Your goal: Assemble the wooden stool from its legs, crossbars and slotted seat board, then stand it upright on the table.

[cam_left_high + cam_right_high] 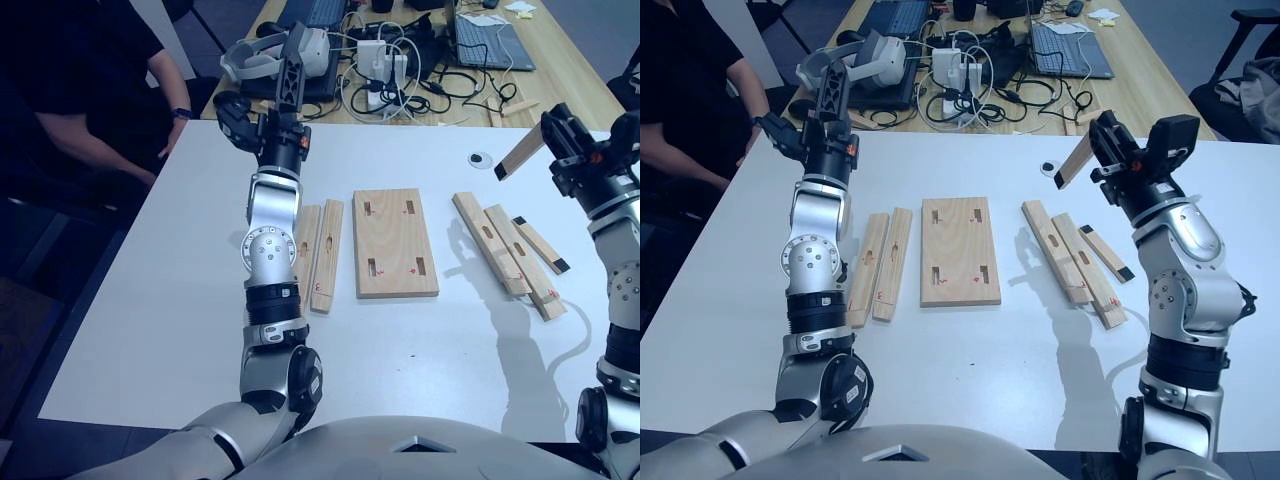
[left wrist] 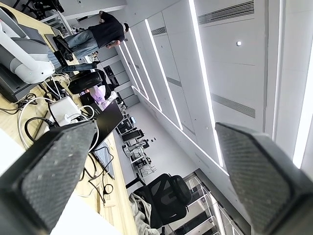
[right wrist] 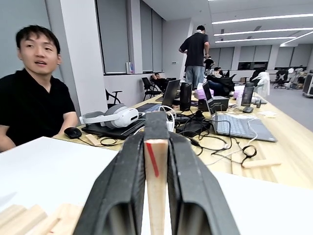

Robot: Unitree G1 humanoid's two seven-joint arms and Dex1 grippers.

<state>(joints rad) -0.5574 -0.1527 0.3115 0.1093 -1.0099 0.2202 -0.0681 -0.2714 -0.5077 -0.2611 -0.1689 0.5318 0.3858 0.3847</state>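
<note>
— Seat board [image 1: 395, 243], where does it lie?
— Flat on the white tabletop [image 1: 180, 300], slots facing up. Two slotted bars [image 1: 318, 255] lie side by side just left of it, and three more pieces [image 1: 505, 250] lie close together to its right.
— Right gripper [image 3: 156, 161]?
— Raised beyond the board's right side, jaws clamped on a dark-tipped stick [image 1: 1077, 160]. Its wrist view adds a red mark on the gripped end.
— Left gripper [image 2: 156, 161]?
— Held up beyond the board's left side. Its wrist view shows the jaws wide apart.
</note>
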